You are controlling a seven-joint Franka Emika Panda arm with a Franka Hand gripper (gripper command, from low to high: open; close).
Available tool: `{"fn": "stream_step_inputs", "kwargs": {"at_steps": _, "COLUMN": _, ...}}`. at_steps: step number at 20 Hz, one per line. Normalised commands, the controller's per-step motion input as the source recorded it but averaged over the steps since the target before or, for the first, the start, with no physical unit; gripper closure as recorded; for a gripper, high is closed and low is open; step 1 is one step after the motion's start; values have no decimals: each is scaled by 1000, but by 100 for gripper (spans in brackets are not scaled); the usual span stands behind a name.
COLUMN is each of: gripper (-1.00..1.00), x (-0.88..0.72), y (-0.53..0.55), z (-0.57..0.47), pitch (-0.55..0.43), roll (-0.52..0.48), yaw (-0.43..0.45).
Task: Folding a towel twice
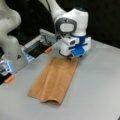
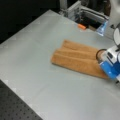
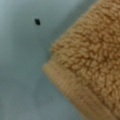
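The towel (image 1: pixel 53 80) lies on the grey table (image 1: pixel 97 82) as a long strip, apparently folded once. The gripper (image 1: pixel 68 59) sits low at the strip's 12 o'clock end, over a corner; its jaws are fully parted.

You get two raised front views angled down at the grey table (image 1: pixel 100 85), from different sides. Both front views share the towel (image 1: pixel 53 80) (image 2: pixel 75 58), the gripper (image 1: pixel 68 58) at its end, and the orange-tipped rail fixture (image 1: pixel 37 46) (image 2: pixel 85 15) behind. Your wrist view looks down from very close, showing only a towel corner (image 3: pixel 92 62) and bare table (image 3: pixel 22 62).
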Motion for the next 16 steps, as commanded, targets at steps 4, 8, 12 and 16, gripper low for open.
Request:
{"fn": "stream_step_inputs", "kwargs": {"at_steps": 4, "gripper": -100, "x": 5, "y": -51, "z": -107, "pitch": -68, "roll": -215, "yaw": 148}}
{"fn": "stream_step_inputs", "kwargs": {"at_steps": 8, "gripper": -100, "x": 21, "y": -74, "z": -135, "pitch": -95, "roll": -176, "yaw": 101}}
{"fn": "stream_step_inputs", "kwargs": {"at_steps": 12, "gripper": -100, "x": -2, "y": -41, "z": -223, "pitch": -121, "roll": -157, "yaw": 46}}
{"fn": "stream_step_inputs", "kwargs": {"at_steps": 16, "gripper": 100, "x": -41, "y": 8, "z": -225, "pitch": -125, "roll": -127, "yaw": -9}}
